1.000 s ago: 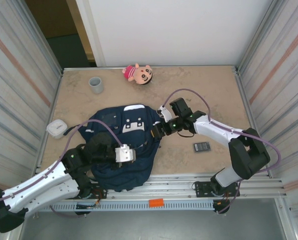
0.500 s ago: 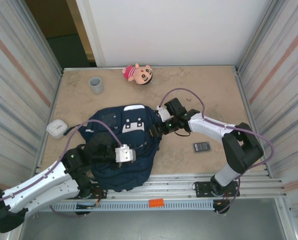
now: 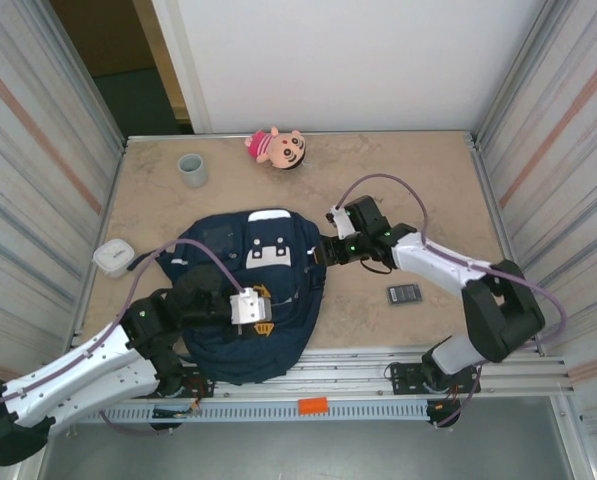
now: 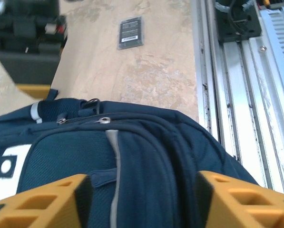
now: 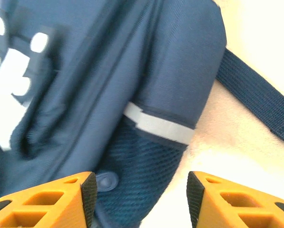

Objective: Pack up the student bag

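At the left edge of the table (image 3: pixel 428 180) sits a white box (image 3: pixel 113 257), and a grey cup (image 3: pixel 192 170) stands upright farther back, both apart from the bag. The left gripper (image 4: pixel 142 192) hangs over the near half of the bag (image 3: pixel 283 345). Its orange fingers (image 4: pixel 37 204) are spread wide, with navy fabric and a grey stripe (image 4: pixel 114 161) lying under the gap and nothing pinched between them. Just past it, in the wrist view, a zip pull (image 4: pixel 102 120) rests on the bag's seam. The bag lies flat at the middle of the table toward the near edge, front side up with its white patch (image 3: pixel 265 250) facing the overhead camera, and its lower end reaches over the rail (image 3: pixel 378 365). Behind it, by the back wall, a pink doll (image 3: pixel 276 147) lies on its side, well apart. The right gripper (image 3: pixel 323 252) is at the bag's right edge. Its wrist view shows the fingers (image 5: pixel 46 199) apart and nothing clamped. A mesh side pocket (image 5: pixel 142 175) below a white stripe (image 5: pixel 158 126) sits partly in the gap, with bare table beside it. A dark strap (image 5: pixel 256 102) trails off across the table. To the right, a black device (image 3: pixel 405 294) lies flat, near the bag but not touching it.
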Robot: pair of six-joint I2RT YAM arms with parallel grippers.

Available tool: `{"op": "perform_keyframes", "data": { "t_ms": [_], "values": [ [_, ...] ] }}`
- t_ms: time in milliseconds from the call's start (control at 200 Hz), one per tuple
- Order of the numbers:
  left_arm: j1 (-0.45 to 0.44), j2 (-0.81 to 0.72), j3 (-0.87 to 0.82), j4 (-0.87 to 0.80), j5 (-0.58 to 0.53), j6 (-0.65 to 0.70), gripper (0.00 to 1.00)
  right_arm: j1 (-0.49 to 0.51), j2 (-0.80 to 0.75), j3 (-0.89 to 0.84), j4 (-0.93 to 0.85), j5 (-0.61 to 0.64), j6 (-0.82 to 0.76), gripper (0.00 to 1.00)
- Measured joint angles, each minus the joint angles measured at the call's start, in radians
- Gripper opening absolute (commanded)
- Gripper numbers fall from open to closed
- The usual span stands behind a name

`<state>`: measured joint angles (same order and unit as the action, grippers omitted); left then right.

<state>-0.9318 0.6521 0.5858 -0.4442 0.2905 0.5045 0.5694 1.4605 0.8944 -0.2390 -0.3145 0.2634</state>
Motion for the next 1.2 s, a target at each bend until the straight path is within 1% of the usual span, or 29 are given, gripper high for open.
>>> {"op": "perform_keyframes", "data": {
  "t_ms": [210, 351, 441, 591, 892, 1042, 1112, 1198],
  "values": [
    [0.000, 0.016, 0.068, -0.047, -0.113, -0.069, 0.68, 0.013, -0.176, -0.062, 0.051, -0.061, 0.021, 0.53],
    [0.000, 0.065, 0.075, -0.102, -0.173, -0.072, 0.74, 0.062, -0.225, -0.094, 0.059, -0.079, 0.021, 0.53],
    [0.000, 0.110, 0.078, -0.137, -0.173, -0.049, 0.78, 0.097, -0.231, -0.105, 0.055, -0.079, 0.021, 0.53],
    [-0.013, 0.184, 0.078, -0.173, -0.161, -0.004, 0.81, 0.140, -0.240, -0.125, 0.054, -0.076, 0.022, 0.53],
    [-0.013, 0.189, 0.078, -0.189, -0.139, 0.066, 0.85, 0.171, -0.245, -0.160, 0.058, -0.075, 0.043, 0.53],
    [-0.037, 0.190, 0.078, -0.198, -0.127, 0.093, 0.86, 0.171, -0.248, -0.160, 0.066, -0.075, 0.044, 0.53],
    [-0.051, 0.197, 0.078, -0.204, -0.139, 0.103, 0.86, 0.171, -0.251, -0.160, 0.074, -0.075, 0.044, 0.53],
    [-0.068, 0.222, 0.078, -0.210, -0.182, 0.113, 0.86, 0.171, -0.254, -0.160, 0.084, -0.076, 0.044, 0.53]
  ]
}}
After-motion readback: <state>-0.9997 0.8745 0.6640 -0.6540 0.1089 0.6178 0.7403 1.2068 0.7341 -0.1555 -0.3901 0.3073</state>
